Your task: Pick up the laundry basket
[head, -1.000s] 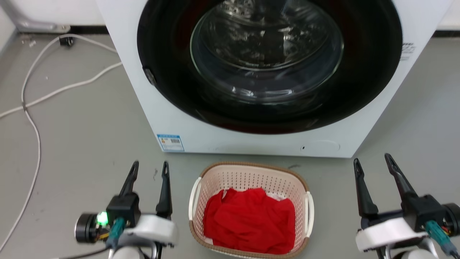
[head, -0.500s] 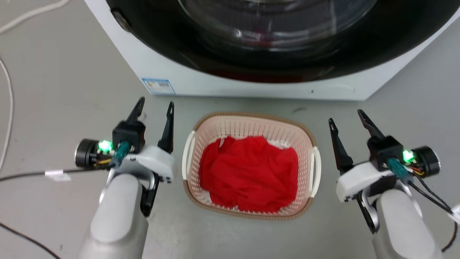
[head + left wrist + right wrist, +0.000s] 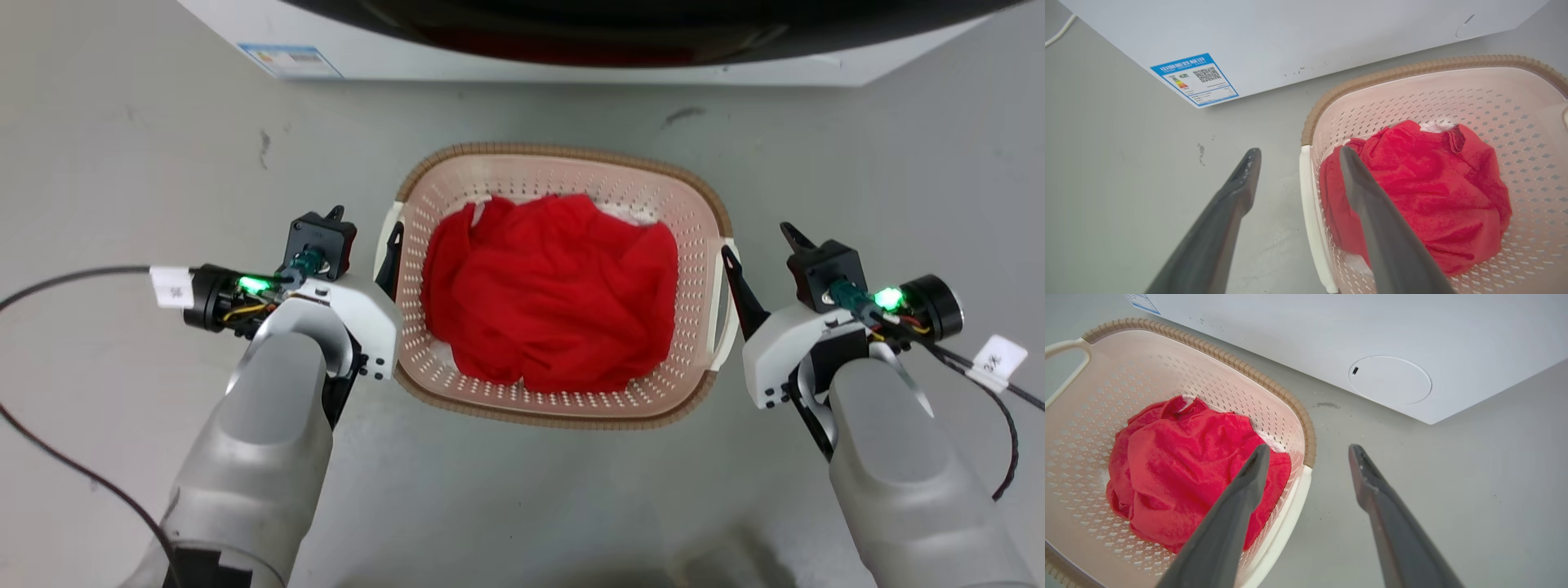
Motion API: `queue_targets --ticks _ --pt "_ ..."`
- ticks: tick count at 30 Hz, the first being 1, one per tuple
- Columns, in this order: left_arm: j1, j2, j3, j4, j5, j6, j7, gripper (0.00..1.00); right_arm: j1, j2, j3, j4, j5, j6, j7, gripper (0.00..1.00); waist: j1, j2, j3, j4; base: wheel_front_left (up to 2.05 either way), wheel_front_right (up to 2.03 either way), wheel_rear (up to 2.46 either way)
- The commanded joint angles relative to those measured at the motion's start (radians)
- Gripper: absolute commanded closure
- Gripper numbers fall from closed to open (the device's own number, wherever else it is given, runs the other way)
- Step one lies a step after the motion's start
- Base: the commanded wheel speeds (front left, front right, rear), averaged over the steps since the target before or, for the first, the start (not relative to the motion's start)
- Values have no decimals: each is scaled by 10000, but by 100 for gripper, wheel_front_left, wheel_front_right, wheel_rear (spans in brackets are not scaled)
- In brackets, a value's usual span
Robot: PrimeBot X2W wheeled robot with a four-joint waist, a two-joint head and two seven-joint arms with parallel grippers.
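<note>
Our left gripper (image 3: 366, 220) stands open at the left side of the laundry basket (image 3: 563, 151). In the left wrist view, the left gripper (image 3: 1299, 151) has its two dark fingers spread on either side of the white left handle (image 3: 1310, 204), one over the bare floor (image 3: 1126, 163) and the other over the basket's inside. We cannot tell whether either finger touches the plastic.

Our right gripper (image 3: 755, 238) is open too, just beside the white right handle (image 3: 718, 302). In the right wrist view, the right gripper (image 3: 1308, 447) straddles that handle (image 3: 1290, 506), with one finger over the red cloth (image 3: 1180, 465) and one over the floor. Contact is again unclear to us.

We see the laundry basket (image 3: 1412, 71) resting upright on the grey floor (image 3: 122, 147), between our two grippers and near the white front of the washing machine (image 3: 490, 69). Its brown woven-look rim (image 3: 1208, 347) runs round pale perforated walls. A crumpled red cloth (image 3: 555, 294) fills most of the bottom, with a little white showing beneath it. A blue-edged label (image 3: 1195, 79) sits on the machine's lower corner.
</note>
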Motion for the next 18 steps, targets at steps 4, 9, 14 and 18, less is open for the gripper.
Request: queue_targets --ticks 4,9,14,18 --pt "-875 89 -299 1094 75 -63 -18 0 -732 11 117 799 44 -10 -17 0 -3 0 903 -143 0 0 0" --pt "-1459 158 -442 1945 7 -96 -18 0 -1274 9 371 1585 244 -10 -18 0 -3 0 1400 -178 0 0 0" --pt "-1748 186 -583 2358 5 -107 24 0 -1561 8 679 2049 539 -9 -18 0 -3 0 1765 -190 0 0 0" --pt "-1904 171 -695 2507 6 -114 66 0 -1775 9 986 2463 818 -9 -18 0 -3 0 2005 -164 0 0 0"
